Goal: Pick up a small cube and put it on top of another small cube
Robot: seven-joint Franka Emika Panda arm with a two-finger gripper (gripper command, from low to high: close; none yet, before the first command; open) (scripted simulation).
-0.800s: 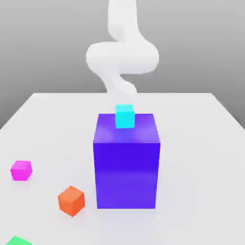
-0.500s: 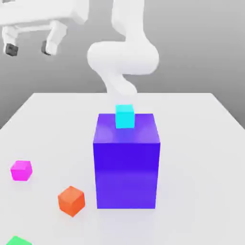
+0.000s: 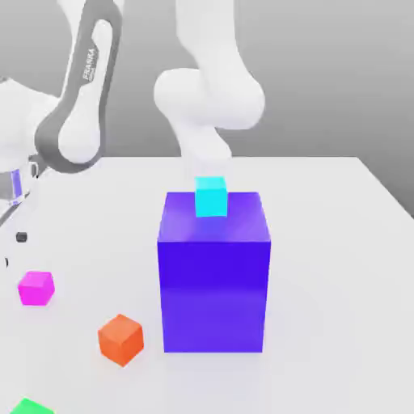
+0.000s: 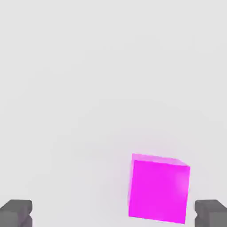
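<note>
The white arm has swung down toward the exterior view's left, so the fingers (image 4: 113, 215) now hover spread wide just above the small magenta cube (image 4: 158, 188), which sits on the white surface (image 4: 88, 88) between the two dark fingertips (image 4: 17, 213), nearer one side. Further right lie the small orange cube (image 3: 121, 339), then the tall purple block (image 3: 213, 275) carrying the small cyan cube (image 3: 211, 196). The approach looks nearly finished; descent and closing should follow.

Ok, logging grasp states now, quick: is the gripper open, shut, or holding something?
Gripper: open, holding nothing; the magenta cube lies on the table between its fingertips, nearer one.
</note>
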